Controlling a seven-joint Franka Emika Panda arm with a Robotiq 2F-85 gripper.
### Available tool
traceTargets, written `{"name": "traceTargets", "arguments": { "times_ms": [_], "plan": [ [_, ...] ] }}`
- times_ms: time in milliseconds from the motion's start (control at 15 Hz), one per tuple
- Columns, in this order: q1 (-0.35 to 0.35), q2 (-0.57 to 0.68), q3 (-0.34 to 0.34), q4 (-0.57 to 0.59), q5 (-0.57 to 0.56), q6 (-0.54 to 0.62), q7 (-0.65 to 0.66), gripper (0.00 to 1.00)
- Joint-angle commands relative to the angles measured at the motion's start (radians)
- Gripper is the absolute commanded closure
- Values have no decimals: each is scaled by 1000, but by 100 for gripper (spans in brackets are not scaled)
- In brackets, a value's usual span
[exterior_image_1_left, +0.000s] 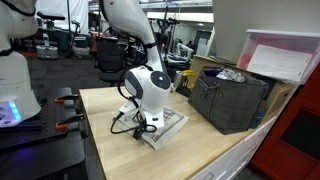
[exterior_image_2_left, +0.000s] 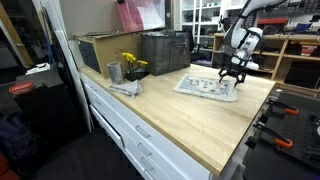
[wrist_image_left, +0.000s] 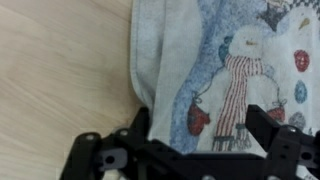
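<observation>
A white cloth printed with a snowman in a striped scarf (wrist_image_left: 225, 70) lies flat on the wooden counter (wrist_image_left: 60, 70). My gripper (wrist_image_left: 205, 125) hovers just above the cloth's near edge, open, with the cloth showing between its black fingers (wrist_image_left: 268, 125) and nothing gripped. In both exterior views the gripper (exterior_image_2_left: 231, 73) hangs over the cloth (exterior_image_2_left: 205, 87), (exterior_image_1_left: 165, 125) near the counter's end.
A dark crate (exterior_image_1_left: 232, 100) and a white-lidded bin (exterior_image_1_left: 285, 55) stand at the back. A brown box (exterior_image_2_left: 165, 50), a cup (exterior_image_2_left: 114, 72) and yellow flowers (exterior_image_2_left: 133, 63) sit along the wall side. The counter edge (exterior_image_2_left: 215, 165) drops off to drawers.
</observation>
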Motion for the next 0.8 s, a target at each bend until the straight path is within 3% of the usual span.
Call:
{"name": "traceTargets", "arguments": {
  "times_ms": [0,467,533,600,733],
  "plan": [
    [7,-23,7,-38,50,-47,-76,0],
    [40,-45,-5,-95,72,-82,-126,0],
    [49,-46,-9,-98,75,-77,-117,25],
    [55,-48,-13,-106,77,-72,-119,26],
    [68,-54,-24,-114,74,-65,-112,41]
  ]
}}
